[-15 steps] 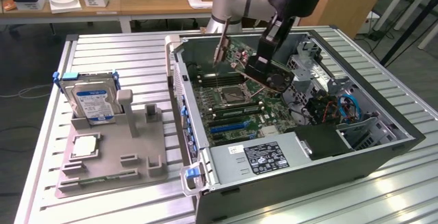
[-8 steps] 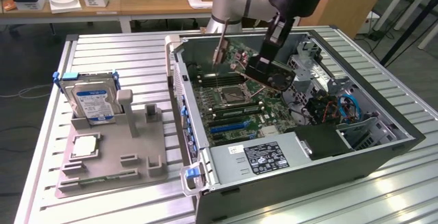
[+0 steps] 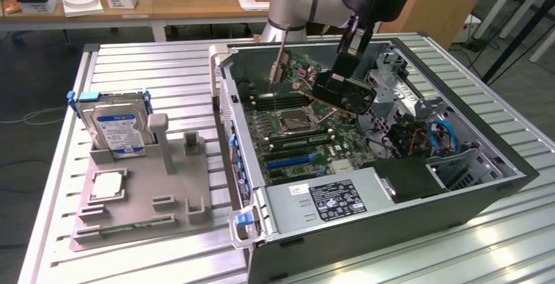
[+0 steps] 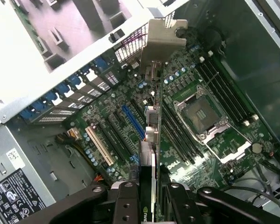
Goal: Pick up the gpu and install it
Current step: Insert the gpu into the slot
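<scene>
Now my gripper (image 4: pixel 147 189) clamped on gpu (image 4: pixel 154 119), card edge-on above motherboard (image 4: pixel 233 140) inside case (image 3: pixel 485 134); bracket leads toward rear wall, likely to line up with slots.

Open from above over the green motherboard (image 3: pixel 299 138). Tight by the silver slotted rear wall (image 4: pixel 128 46), near the thin dark gpu card (image 4: pixel 153 140) in the black hand (image 4: pixel 149 196). Blocked elsewhere by tangled blue cables (image 3: pixel 440 134) and black labelled power-supply box (image 3: pixel 334 199).
</scene>
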### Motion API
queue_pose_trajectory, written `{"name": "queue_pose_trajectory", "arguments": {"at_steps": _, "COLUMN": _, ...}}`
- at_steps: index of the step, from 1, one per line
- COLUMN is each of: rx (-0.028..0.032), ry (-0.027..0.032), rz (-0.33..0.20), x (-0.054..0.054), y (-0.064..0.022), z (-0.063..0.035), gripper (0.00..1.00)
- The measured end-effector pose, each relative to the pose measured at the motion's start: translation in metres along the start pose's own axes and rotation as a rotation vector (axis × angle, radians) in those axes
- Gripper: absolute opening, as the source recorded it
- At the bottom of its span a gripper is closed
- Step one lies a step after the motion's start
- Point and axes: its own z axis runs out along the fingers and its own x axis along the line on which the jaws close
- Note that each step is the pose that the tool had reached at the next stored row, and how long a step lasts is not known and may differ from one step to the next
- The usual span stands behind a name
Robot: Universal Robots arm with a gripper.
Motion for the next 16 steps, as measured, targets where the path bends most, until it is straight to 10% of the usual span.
{"name": "queue_pose_trajectory", "arguments": {"at_steps": 8, "rx": 0.0450, "ry": -0.0265, "rz": -0.048, "x": -0.0002, "y": -0.0003, "z": 0.0027, "gripper": 0.26}}
{"name": "queue_pose_trajectory", "arguments": {"at_steps": 16, "rx": 0.0668, "ry": -0.0299, "rz": -0.169, "x": -0.0003, "y": -0.0005, "z": 0.0058, "gripper": 0.26}}
